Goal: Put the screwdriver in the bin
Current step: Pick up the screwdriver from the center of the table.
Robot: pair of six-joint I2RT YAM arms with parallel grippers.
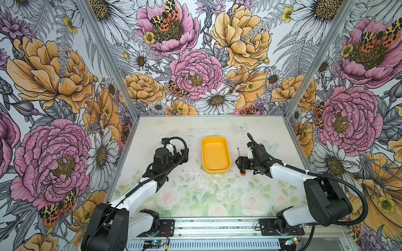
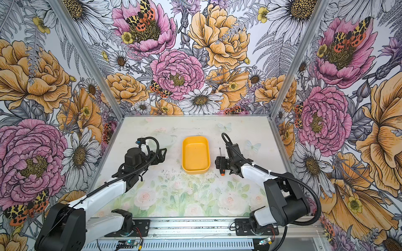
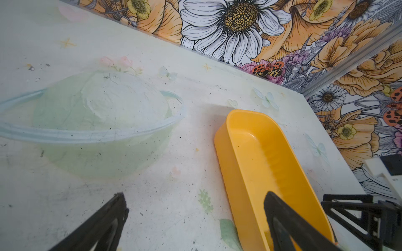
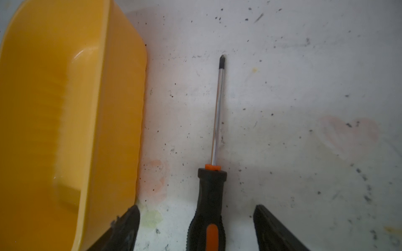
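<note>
Both jaws of your right gripper [image 4: 194, 207] stand well apart, straddling the untouched Phillips screwdriver [image 4: 212, 191] beside the yellow bin [image 4: 121, 108]; your left gripper [image 3: 195, 194] is likewise open, empty.

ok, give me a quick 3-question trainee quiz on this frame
1. True or false: the screwdriver lies on the table beside the bin.
2. The right gripper is: A) shut on the handle, B) open, astride the handle, C) above the bin.
3. What is in the bin?

Key: 1 true; 2 B; 3 nothing.
</note>
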